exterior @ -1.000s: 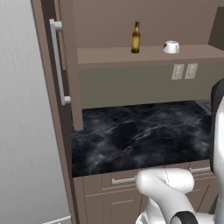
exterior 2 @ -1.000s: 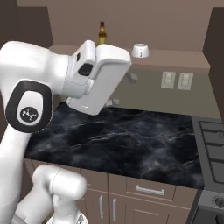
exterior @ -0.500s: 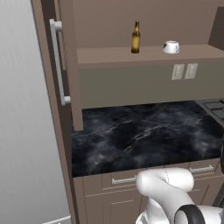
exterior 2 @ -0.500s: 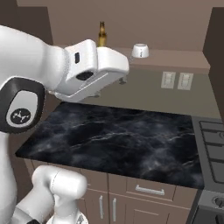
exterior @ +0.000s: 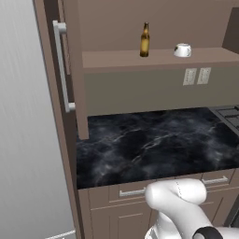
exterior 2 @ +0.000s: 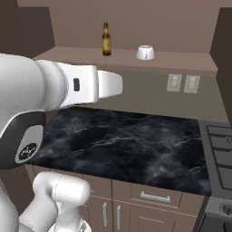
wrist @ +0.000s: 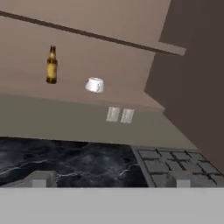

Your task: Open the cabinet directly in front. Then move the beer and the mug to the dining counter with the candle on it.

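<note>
Standing open, the cabinet (exterior: pixel 70 88) exposes its bottom shelf (exterior 2: pixel 131 58); the left door is swung outward, with its long silver bar handle (exterior: pixel 63 70) facing the left base camera. In the hand view the right door (wrist: pixel 197 74) is also swung out, on the right side.

Below the cabinet lies the table (exterior: pixel 154 144), a black marble top with white veins, over drawers with short silver handles (exterior 2: pixel 155 196). A cooktop (wrist: pixel 175 164) adjoins the table on its right side. A double wall outlet (exterior 2: pixel 182 83) sits on the back wall between the shelf and the table.

The white arm (exterior 2: pixel 54 90) reaches across the right base view from the left, level with the back wall below the shelf, and does not touch the shelf contents. The jaws (wrist: pixel 109 179) show as two tips, well apart, at the bottom of the hand view, with nothing held between them.

The beer (exterior: pixel 145 40) stands upright on the cabinet shelf, left of the mug. The mug (exterior: pixel 182 50) rests on the same shelf, near the beer but apart from it. Both items sit around the middle of the shelf's depth, above the outlet in the hand view.
</note>
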Tool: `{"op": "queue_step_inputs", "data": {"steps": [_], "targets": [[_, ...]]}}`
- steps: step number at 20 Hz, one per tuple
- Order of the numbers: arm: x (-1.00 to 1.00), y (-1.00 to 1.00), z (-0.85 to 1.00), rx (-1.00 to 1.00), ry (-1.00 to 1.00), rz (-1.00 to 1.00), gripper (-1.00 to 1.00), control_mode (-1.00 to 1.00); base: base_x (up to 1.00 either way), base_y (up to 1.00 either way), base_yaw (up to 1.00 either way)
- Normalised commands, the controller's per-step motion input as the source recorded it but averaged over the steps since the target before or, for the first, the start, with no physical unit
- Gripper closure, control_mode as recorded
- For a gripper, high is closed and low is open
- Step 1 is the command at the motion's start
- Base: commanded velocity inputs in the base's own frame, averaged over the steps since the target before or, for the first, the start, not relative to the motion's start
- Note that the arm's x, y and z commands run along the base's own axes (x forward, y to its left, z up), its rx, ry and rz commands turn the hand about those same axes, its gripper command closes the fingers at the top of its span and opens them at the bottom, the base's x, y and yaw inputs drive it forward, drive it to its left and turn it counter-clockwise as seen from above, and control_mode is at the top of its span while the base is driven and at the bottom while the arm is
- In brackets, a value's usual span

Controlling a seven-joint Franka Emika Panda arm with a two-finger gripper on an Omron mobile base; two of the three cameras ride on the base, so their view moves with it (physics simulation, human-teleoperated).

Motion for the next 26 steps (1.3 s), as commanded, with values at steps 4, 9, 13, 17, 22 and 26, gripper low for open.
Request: {"op": "queue_step_inputs", "data": {"steps": [4,9,13,17,22,26], "targets": [[0.00,0.31,0.00,0.26,-0.36,0.15,-1.00,-1.00,0.00,0.00,0.00],[0.00,0.29,0.00,0.24,-0.35,0.13,-1.00,-1.00,0.00,0.00,0.00],[0.00,0.36,0.00,0.21,-0.32,0.10,-1.00,-1.00,0.00,0.00,0.00],[0.00,0.50,0.08,0.12,-0.18,0.04,-1.00,-1.00,0.00,0.00,0.00],[0.00,0.53,0.33,0.03,-0.05,0.00,-1.00,-1.00,0.00,0.00,0.00],[0.00,0.46,0.44,0.00,0.00,-0.05,-1.00,-1.00,0.00,0.00,0.00]]}}
